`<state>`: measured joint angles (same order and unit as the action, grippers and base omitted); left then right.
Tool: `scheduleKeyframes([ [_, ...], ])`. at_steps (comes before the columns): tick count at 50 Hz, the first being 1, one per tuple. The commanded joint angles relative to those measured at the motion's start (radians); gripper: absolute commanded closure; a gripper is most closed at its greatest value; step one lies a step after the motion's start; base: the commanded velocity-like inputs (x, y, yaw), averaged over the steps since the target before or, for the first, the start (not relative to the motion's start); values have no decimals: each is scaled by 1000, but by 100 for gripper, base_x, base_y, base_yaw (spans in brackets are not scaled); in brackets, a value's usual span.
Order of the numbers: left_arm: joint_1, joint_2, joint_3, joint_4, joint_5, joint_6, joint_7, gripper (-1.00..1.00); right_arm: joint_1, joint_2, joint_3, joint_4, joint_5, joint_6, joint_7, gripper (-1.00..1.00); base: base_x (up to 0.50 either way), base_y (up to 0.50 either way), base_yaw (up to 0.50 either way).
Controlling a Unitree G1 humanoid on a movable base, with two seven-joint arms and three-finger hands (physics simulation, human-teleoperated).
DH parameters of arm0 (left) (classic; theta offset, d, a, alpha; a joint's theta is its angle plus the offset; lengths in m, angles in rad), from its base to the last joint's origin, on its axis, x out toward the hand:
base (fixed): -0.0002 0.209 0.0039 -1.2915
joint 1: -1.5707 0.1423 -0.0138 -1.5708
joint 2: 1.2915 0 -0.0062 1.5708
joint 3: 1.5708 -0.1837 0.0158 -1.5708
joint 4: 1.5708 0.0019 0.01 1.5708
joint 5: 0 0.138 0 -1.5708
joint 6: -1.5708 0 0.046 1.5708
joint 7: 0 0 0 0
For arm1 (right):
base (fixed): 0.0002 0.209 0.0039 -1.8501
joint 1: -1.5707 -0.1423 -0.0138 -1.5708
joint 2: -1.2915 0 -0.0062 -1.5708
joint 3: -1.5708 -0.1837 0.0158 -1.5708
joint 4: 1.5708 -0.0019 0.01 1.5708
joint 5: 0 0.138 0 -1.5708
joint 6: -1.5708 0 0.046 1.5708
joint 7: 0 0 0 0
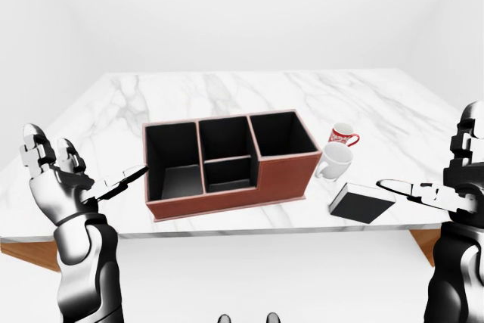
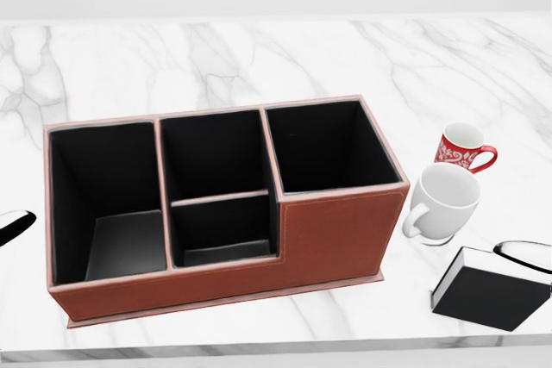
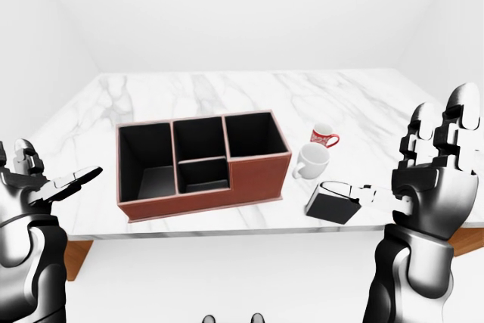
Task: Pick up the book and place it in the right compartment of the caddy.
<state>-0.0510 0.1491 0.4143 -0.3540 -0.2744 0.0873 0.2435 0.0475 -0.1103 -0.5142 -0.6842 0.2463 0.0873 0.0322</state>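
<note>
Book (image 2: pixel 489 295) upright beside caddy (image 2: pixel 336 221); left hand (image 1: pixel 60 179), right hand (image 3: pixel 435 168) both spread wide, empty

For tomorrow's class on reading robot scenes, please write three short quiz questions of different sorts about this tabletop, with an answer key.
1. True or false: the book already stands inside the caddy.
2. Multiple choice: which mug stands nearer the book in the head view? A) the red patterned mug B) the white mug C) neither, they are stacked.
3. Fill in: both the left hand and the right hand have their fingers ____.

Key
1. False: it stands on the marble table, to the right of the caddy.
2. B.
3. Open; neither hand holds anything.
</note>
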Motion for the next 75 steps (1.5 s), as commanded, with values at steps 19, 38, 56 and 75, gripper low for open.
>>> scheduleKeyframes([
  [19, -4, 6, 5, 0, -4, 0, 2, -100, 0, -1, -7, -8, -1, 0, 0, -100, 25, 0, 0],
  [38, -2, 5, 6, -2, 3, 0, 1, -100, -116, -247, -61, -352, -243, 0, 283, -100, 0, 0, 0],
  [56, -6, 13, 9, 4, 4, 0, -1, -100, 114, -126, -247, -215, -888, 0, 666, -100, 0, 0, 0],
  [75, 0, 9, 18, -1, -4, 0, -3, -100, 135, -109, -314, 150, -999, 0, 666, -100, 0, 0, 0],
])
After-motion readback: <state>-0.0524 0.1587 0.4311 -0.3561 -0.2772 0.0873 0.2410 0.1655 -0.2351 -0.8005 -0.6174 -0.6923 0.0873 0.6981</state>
